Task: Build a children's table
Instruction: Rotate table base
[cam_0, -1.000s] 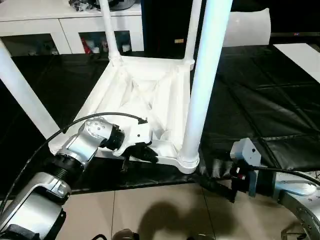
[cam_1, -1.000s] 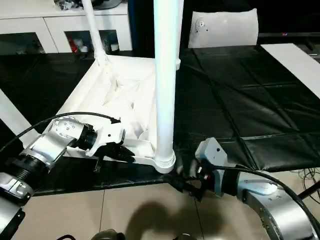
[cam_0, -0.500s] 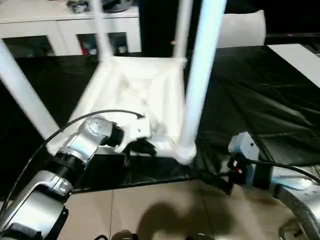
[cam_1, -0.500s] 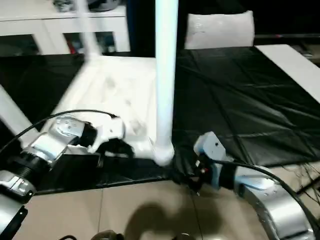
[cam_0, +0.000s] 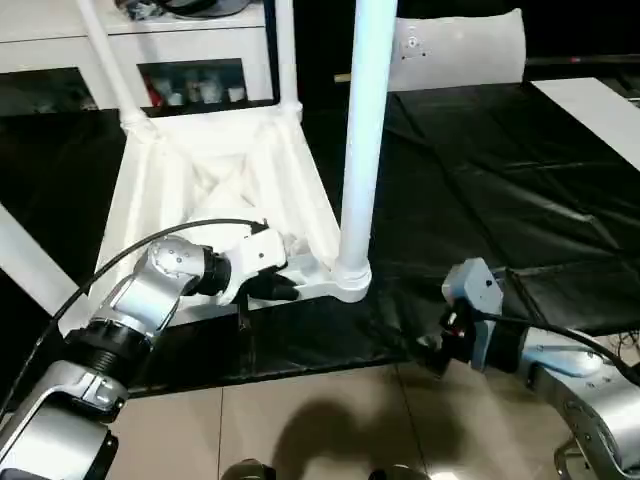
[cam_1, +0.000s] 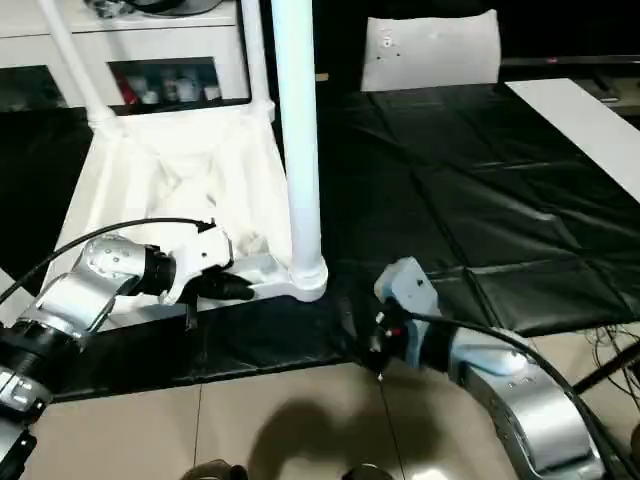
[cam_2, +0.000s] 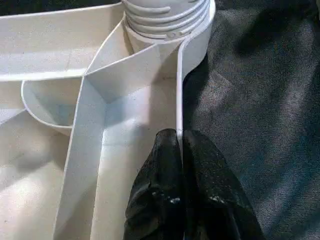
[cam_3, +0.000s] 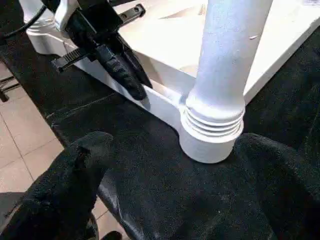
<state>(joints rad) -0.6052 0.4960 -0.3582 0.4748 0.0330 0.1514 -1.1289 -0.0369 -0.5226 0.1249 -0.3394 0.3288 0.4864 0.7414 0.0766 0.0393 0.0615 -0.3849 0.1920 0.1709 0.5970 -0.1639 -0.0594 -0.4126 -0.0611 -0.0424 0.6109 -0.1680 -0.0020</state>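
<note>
Frankly, no legible writing; left end effector pinches tabletop rim.

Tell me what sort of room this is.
Probably an indoor lab or workshop: a work surface under a black padded cover, a tiled floor below, white glass-door cabinets behind, and the upturned children's table on the cover.

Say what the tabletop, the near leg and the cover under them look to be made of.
Tabletop: white moulded plastic, going by its thin ribs and slight sheen.
Near leg: likely the same plastic, smooth, with ringed collar.
Cover: black sheet, apparently leatherette or vinyl; creased, softly shiny.
</note>
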